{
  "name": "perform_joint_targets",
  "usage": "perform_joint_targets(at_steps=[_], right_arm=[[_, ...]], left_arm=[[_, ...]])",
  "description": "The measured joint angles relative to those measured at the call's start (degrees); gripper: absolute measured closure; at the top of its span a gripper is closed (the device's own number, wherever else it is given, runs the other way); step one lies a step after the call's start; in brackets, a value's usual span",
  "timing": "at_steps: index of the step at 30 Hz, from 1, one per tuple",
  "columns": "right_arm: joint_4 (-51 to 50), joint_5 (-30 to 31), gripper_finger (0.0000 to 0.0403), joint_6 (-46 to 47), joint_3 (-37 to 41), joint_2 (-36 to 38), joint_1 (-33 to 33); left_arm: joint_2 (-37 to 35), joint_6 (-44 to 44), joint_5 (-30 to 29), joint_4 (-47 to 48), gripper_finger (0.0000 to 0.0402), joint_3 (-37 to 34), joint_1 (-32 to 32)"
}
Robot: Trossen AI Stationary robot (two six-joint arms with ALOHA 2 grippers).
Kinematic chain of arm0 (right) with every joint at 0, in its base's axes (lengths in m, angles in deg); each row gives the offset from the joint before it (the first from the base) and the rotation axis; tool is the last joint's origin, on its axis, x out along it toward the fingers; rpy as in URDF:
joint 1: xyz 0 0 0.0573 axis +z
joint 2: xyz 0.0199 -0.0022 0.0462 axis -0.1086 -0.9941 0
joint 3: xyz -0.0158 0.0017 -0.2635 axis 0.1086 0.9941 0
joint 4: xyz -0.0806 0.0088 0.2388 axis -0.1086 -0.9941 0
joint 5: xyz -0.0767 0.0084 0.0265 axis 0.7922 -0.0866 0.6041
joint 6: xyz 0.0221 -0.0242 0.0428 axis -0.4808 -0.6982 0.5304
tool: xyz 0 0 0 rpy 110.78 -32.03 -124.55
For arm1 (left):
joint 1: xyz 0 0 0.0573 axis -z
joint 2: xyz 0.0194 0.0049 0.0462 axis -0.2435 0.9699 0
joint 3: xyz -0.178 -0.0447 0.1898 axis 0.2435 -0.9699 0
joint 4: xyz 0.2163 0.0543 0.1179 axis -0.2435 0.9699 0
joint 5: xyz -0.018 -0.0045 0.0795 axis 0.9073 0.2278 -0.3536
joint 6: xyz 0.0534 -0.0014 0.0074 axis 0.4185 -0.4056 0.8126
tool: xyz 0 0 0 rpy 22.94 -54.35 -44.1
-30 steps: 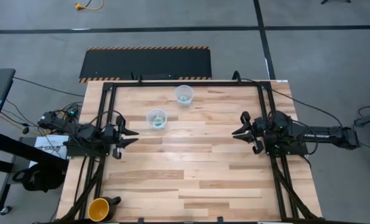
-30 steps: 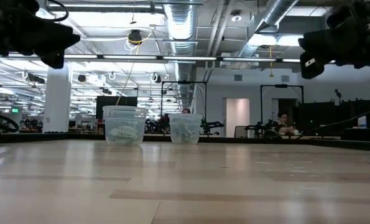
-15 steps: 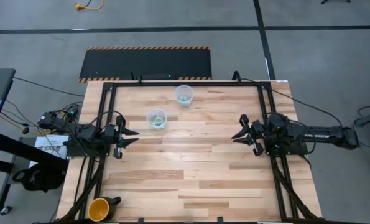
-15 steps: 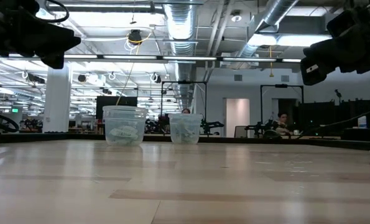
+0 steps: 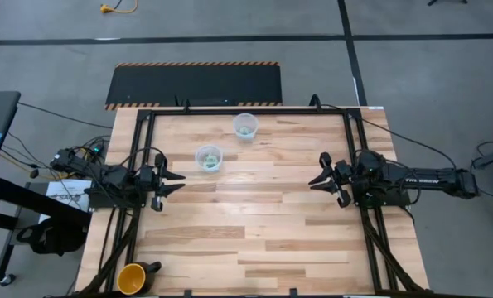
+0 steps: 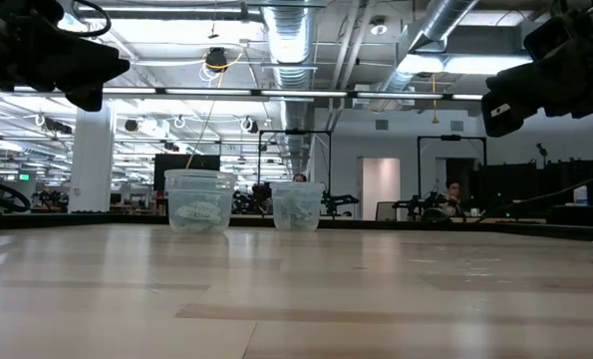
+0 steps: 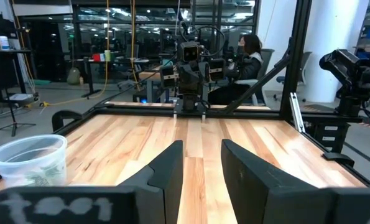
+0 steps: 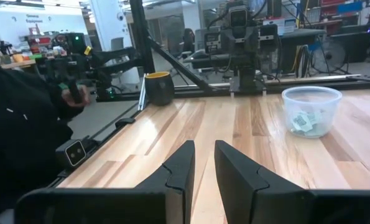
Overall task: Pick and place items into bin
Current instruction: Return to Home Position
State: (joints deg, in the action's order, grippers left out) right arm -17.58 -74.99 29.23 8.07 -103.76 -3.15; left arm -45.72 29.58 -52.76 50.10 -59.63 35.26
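Scanning from the front edge of the worktop (image 5: 254,223), a yellow cup (image 5: 131,278) sits at the corner. It's well apart from the near bin (image 5: 198,157), on its left-arm side and out of play.

Next row back, both arms are parked. The left gripper (image 5: 178,180) hovers near that bin, slightly frontward on its left-arm side. Its fingers are parted a little, with nothing between them. The right gripper (image 5: 312,180) hangs well apart from the near bin on the opposite side, likewise narrowly parted and empty. That reads as a rest pose, with both arms drawn to the edges so the middle is free.

Then comes the near bin itself, clear-walled, with the items (image 6: 197,212) heaped inside. Just beyond it, toward the right arm, stands the far bin (image 5: 235,125), also holding items. No loose item shows on the wood, so I'd judge the sorting about done.
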Motion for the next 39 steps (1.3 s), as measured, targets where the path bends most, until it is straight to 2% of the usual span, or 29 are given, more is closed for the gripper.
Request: perform_joint_targets(at_steps=[39], right_arm=[[0.00,0.00,0.0346,-0.02,0.07,0.00,0.00]], left_arm=[[0.00,1.02,-0.05,0.04,0.0303,-0.05,0.00]])
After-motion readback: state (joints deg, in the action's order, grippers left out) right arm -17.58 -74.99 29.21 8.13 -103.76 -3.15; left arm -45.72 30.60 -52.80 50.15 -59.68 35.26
